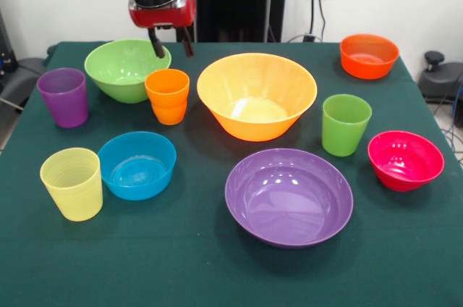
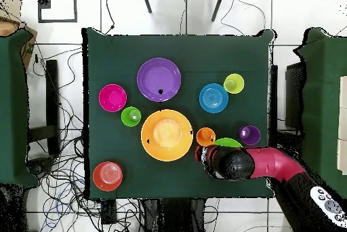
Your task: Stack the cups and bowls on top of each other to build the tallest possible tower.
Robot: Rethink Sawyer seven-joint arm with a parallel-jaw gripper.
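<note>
My gripper hangs open and empty above the far left of the table in the front view, just behind the orange cup and beside the light green bowl. The large orange-yellow bowl stands mid-table, with the wide purple bowl in front of it. Around them stand the purple cup, yellow cup, blue bowl, green cup, pink-red bowl and orange-red bowl. Every piece stands alone and upright; no tower shows.
A dark green cloth covers the table. The arm reaches in over the table's edge and hides part of the light green bowl from above. Cables lie on the floor around the table.
</note>
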